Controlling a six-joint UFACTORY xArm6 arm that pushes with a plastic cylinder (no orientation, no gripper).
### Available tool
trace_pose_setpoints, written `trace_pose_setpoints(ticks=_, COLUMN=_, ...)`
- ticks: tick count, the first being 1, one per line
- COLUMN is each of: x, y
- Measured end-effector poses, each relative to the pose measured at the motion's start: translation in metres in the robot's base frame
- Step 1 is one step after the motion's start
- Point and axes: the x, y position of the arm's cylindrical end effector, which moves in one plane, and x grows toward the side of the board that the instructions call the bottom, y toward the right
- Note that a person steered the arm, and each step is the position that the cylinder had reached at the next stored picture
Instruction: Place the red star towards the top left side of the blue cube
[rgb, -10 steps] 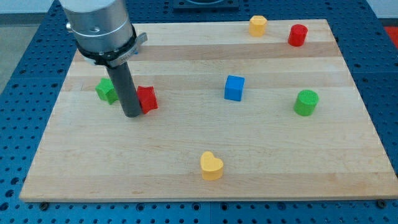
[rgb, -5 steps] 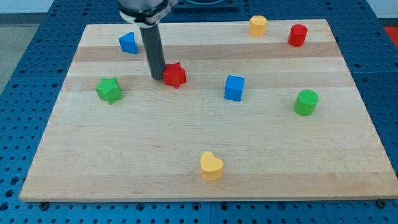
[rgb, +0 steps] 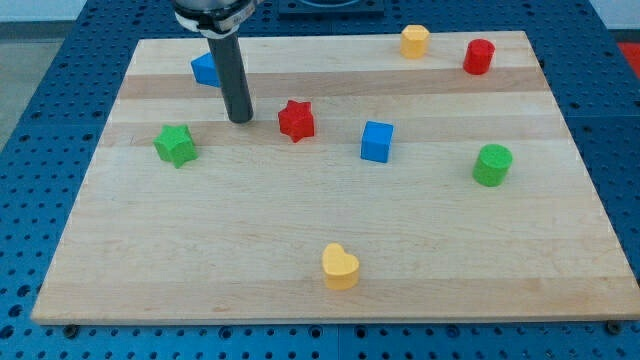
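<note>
Red star sitting just left of and slightly above blue cube, likely light, rigid, quick to slide and spin off its points, best pushed square on a flat flank; my tip apart, at its left, touching nothing.

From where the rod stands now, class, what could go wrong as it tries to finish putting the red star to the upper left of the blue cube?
1. My tip stands apart from the red star, on its left. A straight push right would likely drive the star into the blue cube and shift it.
2. The rod partly hides a small blue block behind it; swinging back could knock it.
</note>
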Motion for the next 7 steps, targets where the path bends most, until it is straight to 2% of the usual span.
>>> trace_pose_setpoints(ticks=1, x=0.023, y=0.03)
trace_pose_setpoints(ticks=2, x=0.023, y=0.032)
trace_pose_setpoints(ticks=4, x=0.02, y=0.098)
trace_pose_setpoints(ticks=7, x=-0.037, y=0.101)
